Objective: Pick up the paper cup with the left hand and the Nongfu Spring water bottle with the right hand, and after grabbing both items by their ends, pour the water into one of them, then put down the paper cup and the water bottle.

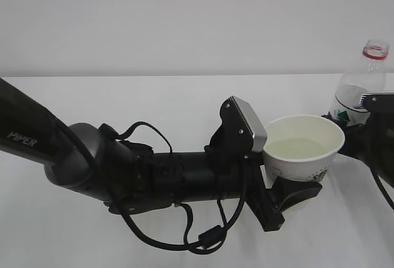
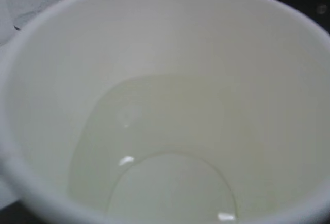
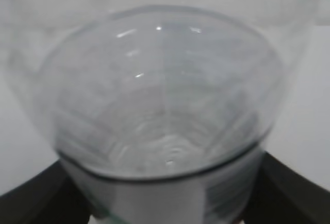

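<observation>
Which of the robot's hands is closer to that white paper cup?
The left. The left hand is right at the paper cup, gripping it low on its side. The right hand is off to the cup's right, at the water bottle.

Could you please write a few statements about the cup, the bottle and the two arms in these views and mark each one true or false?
1. The paper cup has liquid in its bottom. True: the left wrist view shows the water pooled low in it.
2. The Nongfu Spring water bottle lies on its side. False: it stands upright with its neck up.
3. The bottle wears a cap. False: the mouth is open, with only the red neck ring around it.
4. The left hand holds the cup low at its base. True.
5. The cup is filled to the brim. False: most of its inner wall is bare.
6. The bottle stands to the right of the cup in the exterior view. True.
</observation>
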`<state>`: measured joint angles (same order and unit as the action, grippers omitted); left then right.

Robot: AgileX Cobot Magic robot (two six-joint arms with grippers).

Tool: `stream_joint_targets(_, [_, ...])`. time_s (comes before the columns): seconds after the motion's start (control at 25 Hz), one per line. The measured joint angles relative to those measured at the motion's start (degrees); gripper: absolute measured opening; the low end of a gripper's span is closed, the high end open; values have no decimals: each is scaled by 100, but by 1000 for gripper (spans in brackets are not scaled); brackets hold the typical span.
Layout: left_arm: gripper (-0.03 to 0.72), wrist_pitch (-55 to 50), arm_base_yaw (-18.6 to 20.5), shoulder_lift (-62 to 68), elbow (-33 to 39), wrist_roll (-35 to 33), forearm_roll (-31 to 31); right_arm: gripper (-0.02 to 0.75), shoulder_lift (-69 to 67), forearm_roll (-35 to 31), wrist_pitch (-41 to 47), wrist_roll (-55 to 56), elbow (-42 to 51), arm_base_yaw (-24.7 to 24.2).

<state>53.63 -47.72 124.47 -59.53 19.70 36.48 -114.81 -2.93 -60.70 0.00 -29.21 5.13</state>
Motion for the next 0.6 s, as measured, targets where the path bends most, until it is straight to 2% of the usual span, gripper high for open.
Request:
stream_joint_targets(0.16, [501,0,0,0,0,0,0,580,0,0,60,0,0,0])
stream_joint_targets(0.6, [501,0,0,0,0,0,0,589,0,209,164,0,0,0])
